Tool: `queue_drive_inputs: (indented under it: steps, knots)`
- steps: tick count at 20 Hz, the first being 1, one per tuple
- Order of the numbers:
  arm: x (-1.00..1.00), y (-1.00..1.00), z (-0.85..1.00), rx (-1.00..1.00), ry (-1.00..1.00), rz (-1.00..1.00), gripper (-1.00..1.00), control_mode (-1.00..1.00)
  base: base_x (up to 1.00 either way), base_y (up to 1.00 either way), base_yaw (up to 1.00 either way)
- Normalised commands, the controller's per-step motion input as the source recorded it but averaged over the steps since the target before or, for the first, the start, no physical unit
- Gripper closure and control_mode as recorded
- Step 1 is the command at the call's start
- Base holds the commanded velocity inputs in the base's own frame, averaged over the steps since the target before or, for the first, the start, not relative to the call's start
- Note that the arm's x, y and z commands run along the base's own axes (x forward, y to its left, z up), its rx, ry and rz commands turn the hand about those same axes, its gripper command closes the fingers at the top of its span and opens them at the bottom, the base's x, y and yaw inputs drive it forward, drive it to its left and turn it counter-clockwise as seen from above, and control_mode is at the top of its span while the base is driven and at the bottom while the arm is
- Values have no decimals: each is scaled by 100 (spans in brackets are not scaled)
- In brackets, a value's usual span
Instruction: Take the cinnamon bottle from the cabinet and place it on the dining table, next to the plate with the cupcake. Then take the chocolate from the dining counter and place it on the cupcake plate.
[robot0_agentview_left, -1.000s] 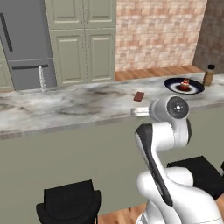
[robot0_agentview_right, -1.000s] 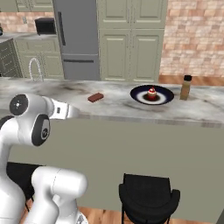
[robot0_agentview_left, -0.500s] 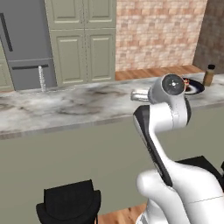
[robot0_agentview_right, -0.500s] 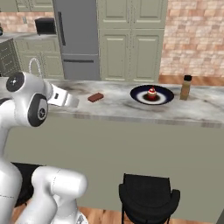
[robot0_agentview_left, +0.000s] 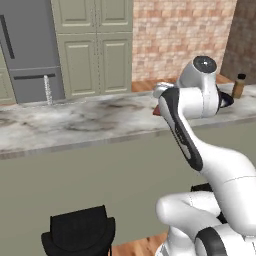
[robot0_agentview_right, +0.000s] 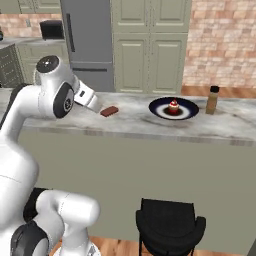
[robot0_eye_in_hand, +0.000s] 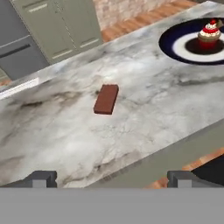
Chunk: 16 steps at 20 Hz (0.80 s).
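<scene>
On the marble table (robot0_agentview_right: 150, 127), the cinnamon bottle (robot0_agentview_right: 212, 99) stands just beside the plate (robot0_agentview_right: 159, 107) with the cupcake (robot0_agentview_right: 173, 106), so we judge the first errand done and the second in hand. The chocolate (robot0_eye_in_hand: 106, 99) lies flat on the bare marble, apart from the plate, and our gripper (robot0_eye_in_hand: 111, 179) hangs above and short of it, jaws spread wide and holding nothing. The next move, as we read it, calls for lowering over the bar, lining the jaws across its narrow sides, then closing and carrying it to the plate. We can read no writing: the bottle's label is too small, and the bar bears no mark.
</scene>
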Motion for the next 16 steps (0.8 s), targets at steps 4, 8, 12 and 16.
queue_drive_inputs:
  steps: [4, 8, 12, 16]
  knots:
    - [60, -7, -14, 8, 32, 0, -100, -100, 0, 0, 0]
    - [59, -2, -19, 4, 38, 0, -100, -100, 0, 0, 0]
    - [42, 0, -39, 0, 35, 0, -100, -100, 0, 0, 0]
    - [51, 0, -32, 0, 23, 0, -100, -100, 0, 0, 0]
